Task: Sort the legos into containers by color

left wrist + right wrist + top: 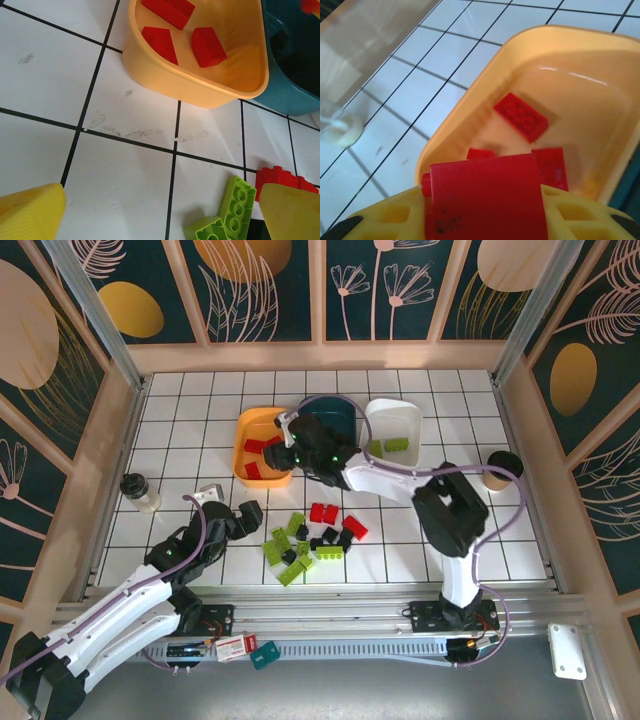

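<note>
While the top camera has both arms in frame, reading left to right: small cup (140,492) at the left edge of the worktop (180,430), well apart from the bricks.

Left hand (247,514) is lower left of centre, released, jaws wide, nothing in them. Its wrist camera puts the yellow fingertips (31,212) in the two bottom corners of frame, with white tile and lime legos between.

Orange tub (250,430) is upper centre-left. Three red bricks (207,46) lie in it on the left wrist view.

Right hand (293,448) is over the orange tub's right side, clenched on a red brick (487,197). The right wrist view has that brick between the yellow fingers (385,220) at the bottom of frame, with the tub's inside behind it.

Teal tub (335,418) is just beside the orange tub, on its right. Contents too dark to tell.

Loose pile (310,535) is lower centre, just right of the left hand: lime green, black and red legos, several touching. The left wrist view catches two lime legos (235,202) and a red lego (280,176) at bottom right.

White tub (395,418) is just right of the teal tub, with green bricks (397,444) inside.

Second cup (500,470) is at right, well apart from the pile.
</note>
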Robot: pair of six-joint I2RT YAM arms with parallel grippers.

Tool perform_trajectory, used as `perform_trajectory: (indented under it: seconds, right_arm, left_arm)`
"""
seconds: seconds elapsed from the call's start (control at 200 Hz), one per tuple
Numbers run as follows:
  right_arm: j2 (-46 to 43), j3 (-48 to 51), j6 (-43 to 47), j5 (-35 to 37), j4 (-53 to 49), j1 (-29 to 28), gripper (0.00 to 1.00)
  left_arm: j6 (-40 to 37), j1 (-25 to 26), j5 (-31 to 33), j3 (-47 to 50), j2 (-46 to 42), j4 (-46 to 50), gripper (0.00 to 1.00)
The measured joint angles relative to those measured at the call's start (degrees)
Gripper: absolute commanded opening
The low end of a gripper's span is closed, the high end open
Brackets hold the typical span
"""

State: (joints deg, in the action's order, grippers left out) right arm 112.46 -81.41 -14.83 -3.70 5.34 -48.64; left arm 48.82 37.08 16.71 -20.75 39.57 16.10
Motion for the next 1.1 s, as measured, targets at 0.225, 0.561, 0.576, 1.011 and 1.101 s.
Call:
perform_trajectory:
  seconds: [0.225, 0.561, 0.576, 1.011, 1.101]
  right_arm:
    - [9.1, -9.3, 0.9, -1.2, -4.2, 1.3, 0.7]
    - [-3.7, 7.5, -1.0, -0.4, -0.5, 2.2, 0.71]
    - [-4.7, 8.7, -1.1, -0.4, -0.2, 2.3, 0.71]
    - [-33.9, 38.5, -6.5, 6.2, 3.4, 8.5, 0.72]
    - [-38.6, 41.5, -7.0, 7.4, 3.3, 9.6, 0.72]
  left_arm:
    - [-0.8, 0.0, -3.7, 0.0, 2.9, -0.5, 0.9]
    - [-4.6, 3.6, -10.3, -2.9, 16.6, -4.3, 0.76]
    - [-5.0, 3.8, -10.5, -3.2, 17.2, -4.4, 0.75]
    - [-13.4, 10.8, -13.1, -19.3, 42.0, -11.9, 0.75]
    - [-14.7, 10.9, -13.7, -21.2, 46.3, -12.9, 0.74]
